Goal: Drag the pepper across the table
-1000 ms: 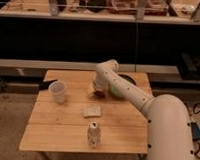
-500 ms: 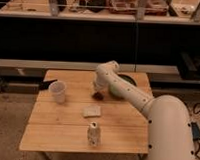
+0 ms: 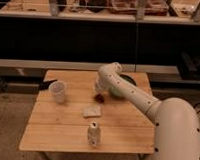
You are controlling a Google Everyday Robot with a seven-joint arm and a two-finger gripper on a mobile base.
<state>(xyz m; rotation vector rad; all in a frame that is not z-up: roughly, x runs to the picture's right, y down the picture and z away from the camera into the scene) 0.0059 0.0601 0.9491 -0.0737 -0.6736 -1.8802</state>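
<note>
A small dark red pepper is held in my gripper on the wooden table near its middle, a little toward the far side. My gripper hangs from the white arm and holds the pepper. The arm comes in from the lower right and bends at an elbow above the table.
A clear plastic cup stands at the left. A pale flat sponge or packet lies in the middle. A small bottle stands near the front edge. A dark bowl sits behind the arm at the far right. A dark counter runs behind the table.
The gripper end has come a little toward the table's middle, and the pepper now shows in its grip.
</note>
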